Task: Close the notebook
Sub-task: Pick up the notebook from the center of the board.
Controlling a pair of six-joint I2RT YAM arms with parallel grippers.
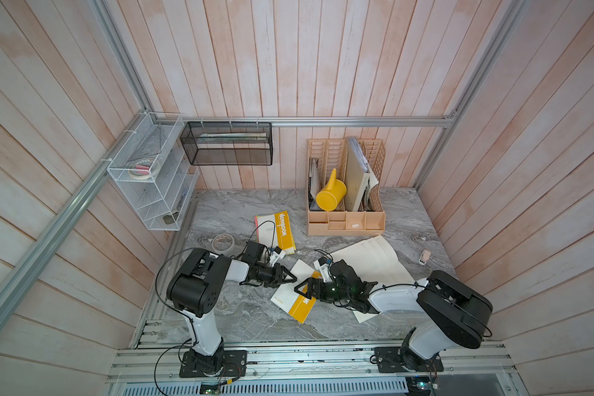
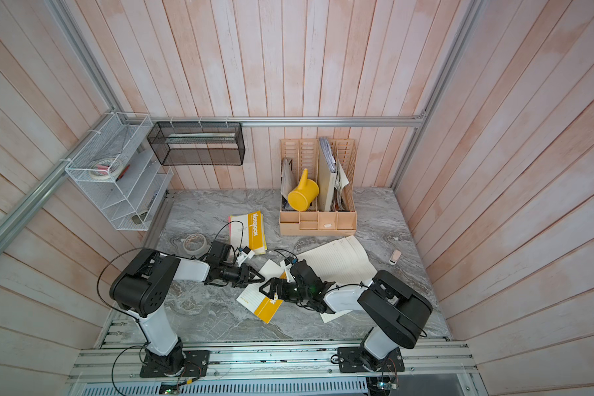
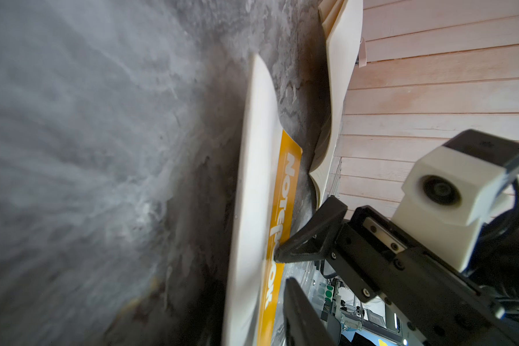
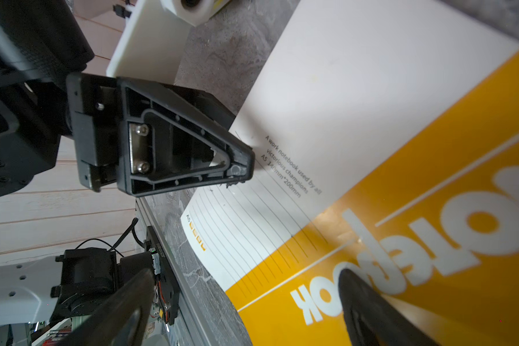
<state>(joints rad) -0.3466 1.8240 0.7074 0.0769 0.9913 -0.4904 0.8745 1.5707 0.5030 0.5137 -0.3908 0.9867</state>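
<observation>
The closing is being judged as nearly done. The notebook point(image 1: 374, 262) is lying closed, or nearly so, near the front middle of the surface point(image 1: 240, 319). Another notebook's lined pages are facing up on the right arm's side, and the first one's cover point(image 1: 290, 303) is facing up between the tools. In the left wrist view the cover is showing curved with a shadow beneath it, so it is being taken as partly raised rather than lying flat. What is being left to do is for the cover to be pressed flat on its pages.

The left tool point(image 1: 290, 276) is being held at the cover's edge. Whether it is clenched on that edge cannot be told, since only one of its fingers is showing in its own wrist view. The right tool point(image 1: 301, 291) is being held released, with its fingers wide apart in the right wrist view. One fingertip point(image 3: 285, 253) is being pressed against the cover's yellow band.

By count, two arms and two tools are being seen. Three notebooks are being counted: the open one, the yellow-banded one between the tools and a third notebook point(image 1: 275, 233), closed, farther back. Two tape rolls are being counted: a tape roll point(image 1: 223, 242) on the surface and another in the white rack point(image 1: 158, 205). One black basket point(image 1: 227, 156), one organizer point(image 1: 345, 228), one yellow can point(image 1: 330, 195) inside it and one small pink item point(image 1: 425, 257) are also being counted.
</observation>
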